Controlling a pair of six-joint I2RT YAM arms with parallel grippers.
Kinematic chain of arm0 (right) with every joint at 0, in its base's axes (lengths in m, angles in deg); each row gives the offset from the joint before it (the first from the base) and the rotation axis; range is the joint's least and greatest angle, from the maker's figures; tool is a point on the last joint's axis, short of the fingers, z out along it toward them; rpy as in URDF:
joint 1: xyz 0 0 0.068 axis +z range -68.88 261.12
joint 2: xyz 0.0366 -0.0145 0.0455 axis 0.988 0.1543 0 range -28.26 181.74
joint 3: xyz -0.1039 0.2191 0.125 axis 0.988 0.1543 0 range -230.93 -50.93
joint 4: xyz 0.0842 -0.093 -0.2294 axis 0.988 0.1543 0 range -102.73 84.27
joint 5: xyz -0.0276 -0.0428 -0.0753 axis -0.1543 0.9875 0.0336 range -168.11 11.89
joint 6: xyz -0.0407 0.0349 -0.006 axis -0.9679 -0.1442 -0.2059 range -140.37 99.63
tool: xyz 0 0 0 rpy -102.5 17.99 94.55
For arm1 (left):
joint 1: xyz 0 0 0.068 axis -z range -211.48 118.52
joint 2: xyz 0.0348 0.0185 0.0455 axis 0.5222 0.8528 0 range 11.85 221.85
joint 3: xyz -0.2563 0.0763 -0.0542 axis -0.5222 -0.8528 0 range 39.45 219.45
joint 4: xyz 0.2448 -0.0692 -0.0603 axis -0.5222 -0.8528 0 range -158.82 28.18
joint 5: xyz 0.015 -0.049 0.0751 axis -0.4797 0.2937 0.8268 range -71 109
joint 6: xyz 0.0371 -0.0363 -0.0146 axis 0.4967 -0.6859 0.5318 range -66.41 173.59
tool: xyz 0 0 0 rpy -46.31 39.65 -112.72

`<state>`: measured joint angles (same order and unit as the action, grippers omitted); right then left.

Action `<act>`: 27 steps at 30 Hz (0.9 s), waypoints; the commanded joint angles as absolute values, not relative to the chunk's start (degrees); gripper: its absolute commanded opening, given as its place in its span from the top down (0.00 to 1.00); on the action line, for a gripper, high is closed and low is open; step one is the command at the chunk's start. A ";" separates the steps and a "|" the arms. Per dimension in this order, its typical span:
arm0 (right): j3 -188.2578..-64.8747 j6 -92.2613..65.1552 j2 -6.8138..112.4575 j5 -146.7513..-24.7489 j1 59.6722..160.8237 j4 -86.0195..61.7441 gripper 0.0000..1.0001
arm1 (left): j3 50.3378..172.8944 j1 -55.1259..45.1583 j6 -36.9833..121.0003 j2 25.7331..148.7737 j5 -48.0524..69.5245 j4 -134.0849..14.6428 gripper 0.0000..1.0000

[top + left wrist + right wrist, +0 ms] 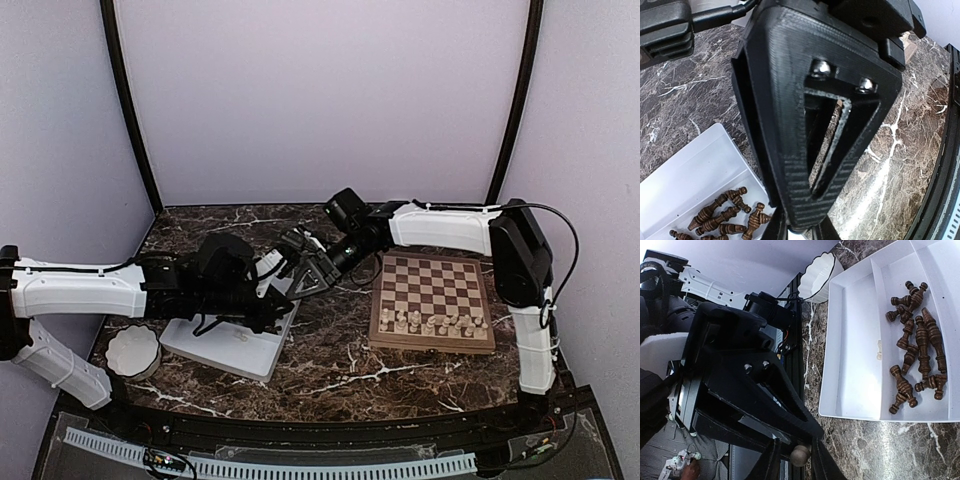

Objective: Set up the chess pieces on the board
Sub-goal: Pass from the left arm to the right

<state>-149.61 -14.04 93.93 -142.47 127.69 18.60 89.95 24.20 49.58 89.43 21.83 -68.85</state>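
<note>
The right pincer (794,466) is seen narrowed around the round knob of a chess piece (800,455); whether its fingers press the knob cannot be told. The left pincer (807,432), pressed nearly together, is met tip to tip right at that knob. Just beside both pincers a white tray (850,340) is set on the counter (880,450), with dark chess pieces (917,347) heaped in a compartment away from the pincers. A scalloped bowl (817,270) is found beyond the tray. The board (432,290) lies on the pincers' other side, with pale chess pieces (430,322) lined along its edge toward the arm bases.
</note>
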 commanded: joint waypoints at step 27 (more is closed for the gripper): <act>-141.62 -37.77 78.32 -113.06 118.59 30.57 0.98 | 89.14 24.17 49.84 83.38 29.04 -69.59 0.63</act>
